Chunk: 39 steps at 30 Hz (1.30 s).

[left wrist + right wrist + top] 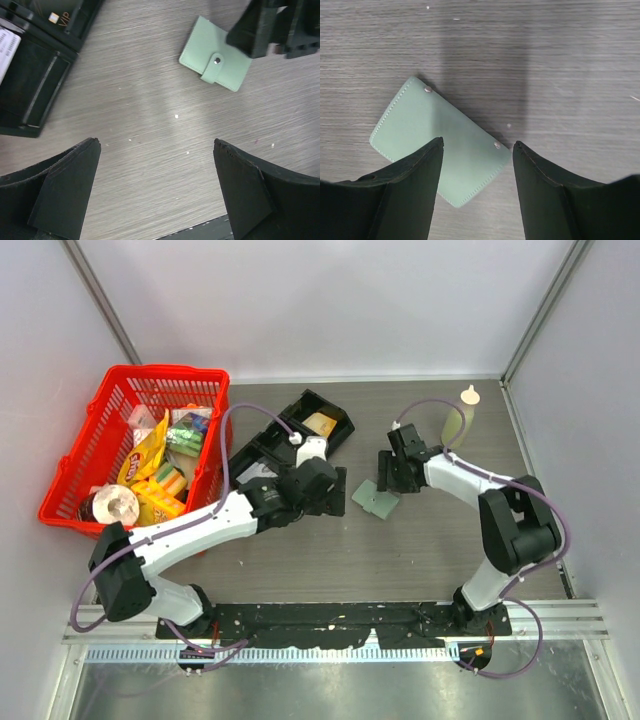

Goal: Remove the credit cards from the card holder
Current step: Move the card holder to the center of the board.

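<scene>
1. My right claw (477,192) is partly open with nothing in it, pointing down at the table (580,55).
2. The card holder (452,132) lies flat on the wood just below and ahead of that claw, turned askew to my fingers. In my wrist view one corner sits in the gap and the rest reaches past the finger on the left. I cannot tell whether I am touching it.
3. It looks shut, with its strap (212,73) snapped across the front. No cards show in it.
4. Risk: it is thin and flat against the table, so closing here would likely scrape over it. I might also catch only that corner and spin it away.
5. Risk: with the strap fastened, lifting the holder frees no card. I judge it must be unsnapped first.
6. My left claw (157,187), wide and also empty, hangs near the holder's other side. If both go in together, they could knock.
7. The black tray (30,95) lies further left, so a skid that way has little room.
</scene>
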Each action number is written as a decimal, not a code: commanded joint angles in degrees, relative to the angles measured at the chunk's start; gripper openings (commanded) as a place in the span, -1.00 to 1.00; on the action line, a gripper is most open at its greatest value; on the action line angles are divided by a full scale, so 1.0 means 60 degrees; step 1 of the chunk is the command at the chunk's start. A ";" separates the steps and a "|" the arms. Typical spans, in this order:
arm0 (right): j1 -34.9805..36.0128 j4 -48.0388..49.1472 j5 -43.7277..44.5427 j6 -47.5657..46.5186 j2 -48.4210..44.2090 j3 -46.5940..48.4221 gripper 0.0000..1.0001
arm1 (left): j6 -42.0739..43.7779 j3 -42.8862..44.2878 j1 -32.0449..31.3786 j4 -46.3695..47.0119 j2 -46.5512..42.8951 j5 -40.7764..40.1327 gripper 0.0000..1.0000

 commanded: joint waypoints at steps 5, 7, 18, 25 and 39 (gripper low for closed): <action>0.0192 0.0793 -0.2314 0.0078 0.0298 -0.0551 0.08 | -0.2523 -0.0531 -0.0527 0.1110 0.0153 -0.1315 0.99; 0.0528 0.0837 -0.2462 0.0269 -0.0214 -0.1107 0.08 | -0.2772 -0.0736 -0.0542 0.1301 0.0256 -0.1315 0.99; 0.1322 0.2227 -0.1658 0.1516 -0.5136 -0.3701 0.13 | -0.4003 -0.1381 -0.0673 0.1287 0.0857 -0.0905 0.99; 0.1059 0.2258 -0.1844 0.1368 -0.5359 -0.3807 0.24 | -0.4691 -0.1660 -0.0981 0.1404 0.1017 -0.0700 0.99; 0.0780 0.2798 -0.4292 0.1674 -0.3702 -0.4552 -0.11 | -0.5205 -0.1587 -0.1172 0.1946 0.1852 -0.0261 0.56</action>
